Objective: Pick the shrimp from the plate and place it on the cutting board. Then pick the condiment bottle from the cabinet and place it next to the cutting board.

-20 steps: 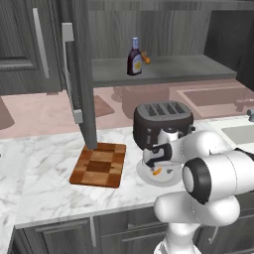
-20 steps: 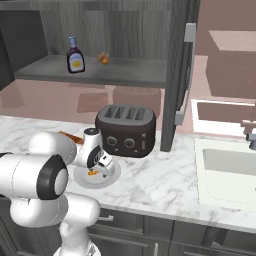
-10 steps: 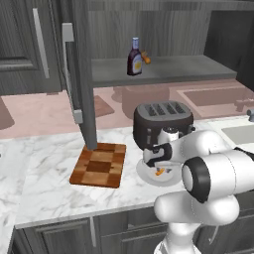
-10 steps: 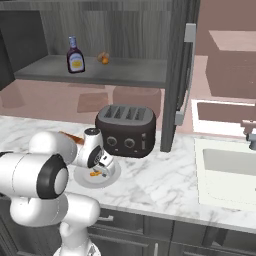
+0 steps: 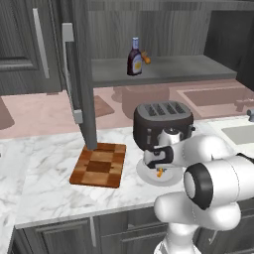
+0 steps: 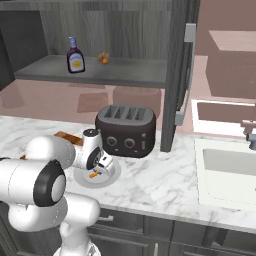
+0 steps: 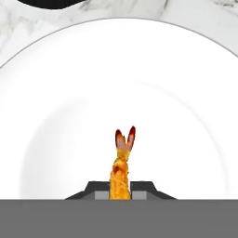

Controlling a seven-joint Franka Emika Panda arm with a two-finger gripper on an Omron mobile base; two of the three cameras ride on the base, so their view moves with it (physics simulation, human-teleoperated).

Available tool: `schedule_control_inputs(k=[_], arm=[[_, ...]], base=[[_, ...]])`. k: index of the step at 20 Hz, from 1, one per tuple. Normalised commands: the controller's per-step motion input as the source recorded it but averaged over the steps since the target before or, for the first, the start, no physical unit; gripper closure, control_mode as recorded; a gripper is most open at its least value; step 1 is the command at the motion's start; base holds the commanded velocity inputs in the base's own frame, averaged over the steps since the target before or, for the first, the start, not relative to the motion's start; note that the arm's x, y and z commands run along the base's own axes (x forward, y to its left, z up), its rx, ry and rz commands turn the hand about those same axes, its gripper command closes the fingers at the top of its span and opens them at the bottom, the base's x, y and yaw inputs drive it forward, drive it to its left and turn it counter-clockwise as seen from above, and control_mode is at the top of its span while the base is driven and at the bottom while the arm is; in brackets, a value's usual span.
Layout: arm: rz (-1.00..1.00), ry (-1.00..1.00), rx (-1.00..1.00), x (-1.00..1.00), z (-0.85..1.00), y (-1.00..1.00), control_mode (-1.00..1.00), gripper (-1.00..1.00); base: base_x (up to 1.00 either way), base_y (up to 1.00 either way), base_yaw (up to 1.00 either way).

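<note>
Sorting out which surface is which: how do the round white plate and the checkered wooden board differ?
The round, plain white plate contrasts with the rectangular cutting board checkered in light and dark brown wood. The plate carries the orange shrimp; the board carries nothing. The plate lies before the toaster, the board by the open cabinet door. Both lie flat on the marble counter.

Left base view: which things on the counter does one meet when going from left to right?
Cutting board → plate with the shrimp pinched in the end effector → sink. The toaster stands behind the plate and overlaps it, so I leave it out.
</note>
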Motion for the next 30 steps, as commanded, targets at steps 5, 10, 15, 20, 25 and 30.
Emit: schedule_control_inputs(k=[5,10,15,20,25,30], arm=[[0.0,0.0,0.0,-0.09,0.11,0.0,-1.0,1.0],[-0.02,0.0,0.0,-0.09,0.13,0.0,-1.0,1.0],[-0.03,0.05,0.0,-0.03,0.25,0.0,-1.0,1.0],[-0.02,0.03,0.0,0.0,0.3,0.0,-1.0,1.0],[-0.02,0.0,0.01,0.0,0.19,0.03,-1.0,1.0],[-0.02,0.0,0.02,0.0,0.14,0.15,-1.0,1.0]], base=[[0.0,0.0,0.0],[0.0,0.0,0.0],[0.0,0.0,0.0],[0.0,0.0,0.0],[0.0,0.0,0.0],[0.0,0.0,0.0]])
